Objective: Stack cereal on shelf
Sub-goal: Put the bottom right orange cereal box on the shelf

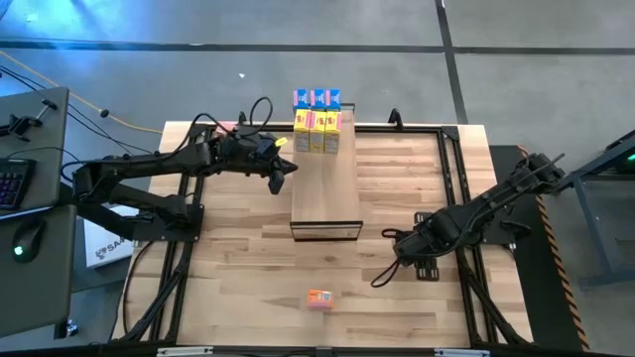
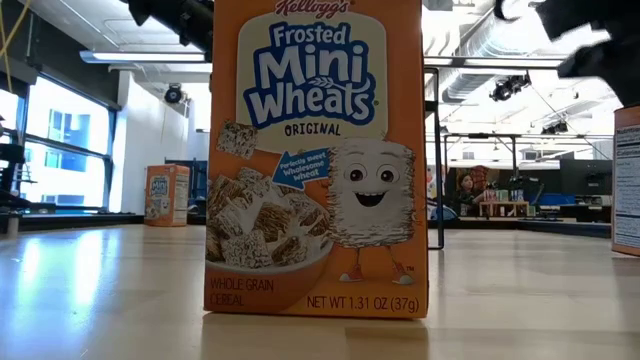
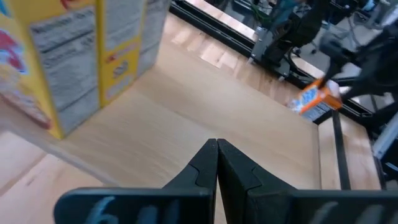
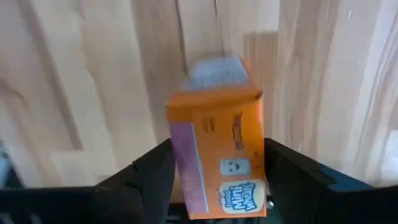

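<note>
your right gripper [image 4: 214, 180] has its jaws closed on that orange box. keep the squeeze square on the sides while lifting toward the shelf [image 1: 325, 188]. left gripper [image 3: 217, 163] waits over the shelf, jaws closed.

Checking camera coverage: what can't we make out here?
- Low view: the near orange box fills the middle and hides the shelf behind it.
- Low view: an edge box is cut off by the right edge.
- High view: the right gripper covers the second orange box, seen in both wrist views.
- High view: the stacked cereal is too small to read.
</note>
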